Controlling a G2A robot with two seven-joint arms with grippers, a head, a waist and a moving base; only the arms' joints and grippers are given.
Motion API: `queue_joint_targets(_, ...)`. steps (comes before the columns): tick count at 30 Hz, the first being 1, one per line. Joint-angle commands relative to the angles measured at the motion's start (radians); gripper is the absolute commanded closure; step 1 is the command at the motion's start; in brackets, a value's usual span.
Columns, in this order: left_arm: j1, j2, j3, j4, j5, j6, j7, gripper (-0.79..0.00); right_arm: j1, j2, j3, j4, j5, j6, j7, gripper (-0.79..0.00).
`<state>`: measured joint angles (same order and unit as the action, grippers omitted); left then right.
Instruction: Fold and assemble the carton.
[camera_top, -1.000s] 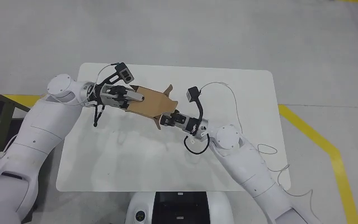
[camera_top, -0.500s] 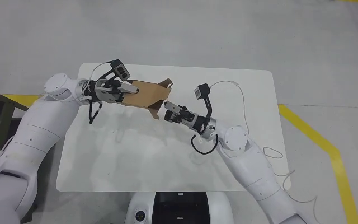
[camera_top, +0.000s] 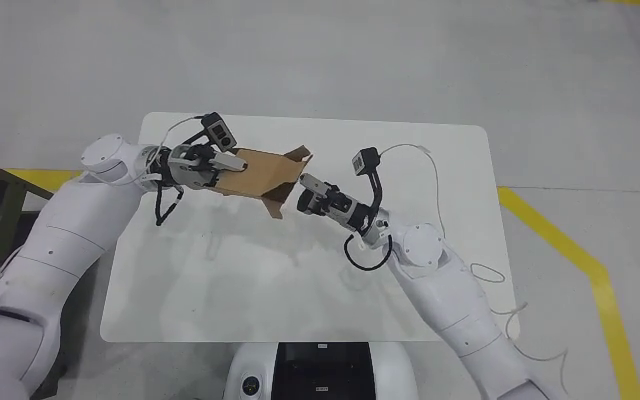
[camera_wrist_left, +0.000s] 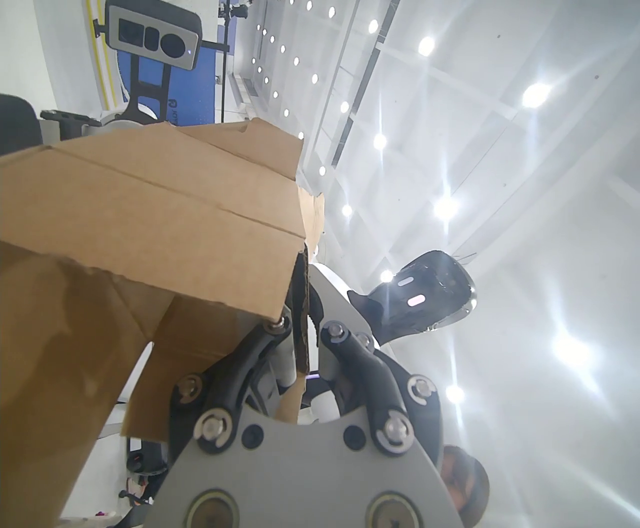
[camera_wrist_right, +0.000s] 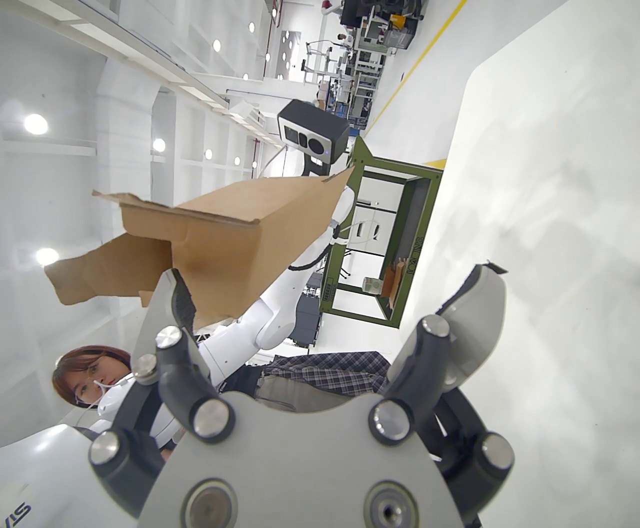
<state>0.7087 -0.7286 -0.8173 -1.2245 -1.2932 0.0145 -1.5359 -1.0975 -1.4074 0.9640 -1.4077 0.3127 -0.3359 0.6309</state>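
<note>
A brown cardboard carton (camera_top: 262, 175), partly folded into a tube with loose end flaps, is held above the white table (camera_top: 450, 280). My left gripper (camera_top: 236, 163) is shut on a flap at the carton's left end; in the left wrist view the carton (camera_wrist_left: 150, 210) fills one side and the left gripper (camera_wrist_left: 300, 330) pinches a cardboard edge. My right gripper (camera_top: 303, 187) stands open just off the carton's right end flaps. In the right wrist view the carton (camera_wrist_right: 240, 235) hangs ahead of the right gripper (camera_wrist_right: 325, 295), close to one finger (camera_wrist_right: 175, 300) but not between the two.
A thin white cable (camera_top: 425, 175) loops over the table's right half. A green metal rack (camera_wrist_right: 395, 240) stands beyond the table's edge. Bare table surface lies in front of both arms.
The right gripper has come off the carton's lower right end and now sits open beside it. The left arm has turned the carton and drawn it slightly leftward.
</note>
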Motion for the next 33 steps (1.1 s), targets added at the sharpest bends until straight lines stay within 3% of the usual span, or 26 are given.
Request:
queue_joint_targets(1,0.001,0.005,0.005,-0.007,-0.003,0.001,0.0,0.0,0.009,-0.003,-0.009,0.006,0.002,-0.001,0.0,-0.785)
queue_joint_targets(11,-0.014,0.018,0.02,-0.012,-0.037,0.004,0.0,0.0,0.016,-0.011,-0.041,-0.003,-0.017,-0.005,0.005,-0.785)
queue_joint_targets(33,-0.055,0.012,0.057,0.005,-0.09,0.02,0.0,0.0,0.026,-0.021,-0.076,-0.018,-0.057,0.016,-0.001,-0.785)
